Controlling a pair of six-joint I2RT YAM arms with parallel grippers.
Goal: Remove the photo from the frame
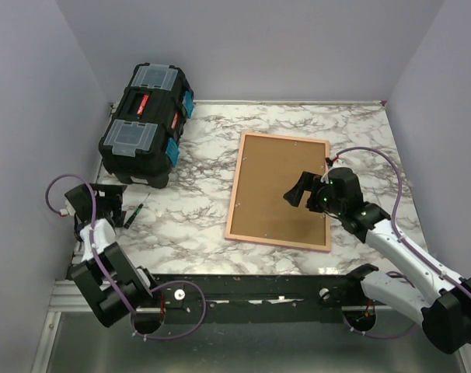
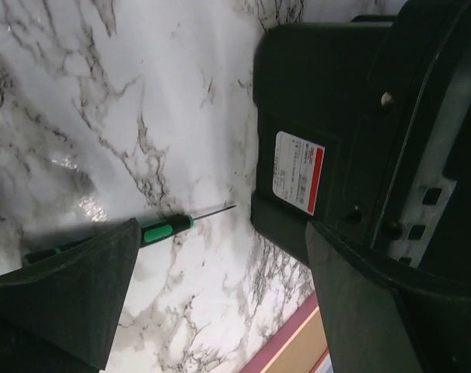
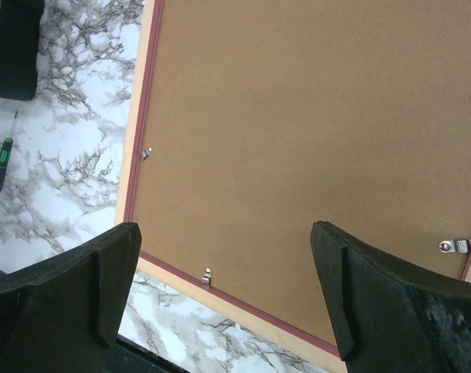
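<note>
The frame point(image 1: 260, 183) lies face down in the middle of the table, its cork-brown back up, with a thin pink edge. The photo is hidden under it. My right gripper point(image 1: 298, 189) hovers open and empty over the frame's right half. In the right wrist view the brown back point(image 3: 298, 132) fills the frame, with small metal clips point(image 3: 207, 275) along its pink edge. My left gripper point(image 1: 105, 203) is open and empty at the far left, away from the frame. A corner of the frame point(image 2: 290, 350) shows in the left wrist view.
A black toolbox point(image 1: 146, 124) with blue latches stands at the back left, also in the left wrist view point(image 2: 336, 140). A green-handled screwdriver point(image 1: 134, 215) lies just in front of it, seen in the left wrist view point(image 2: 154, 230) and the right wrist view point(image 3: 1, 163).
</note>
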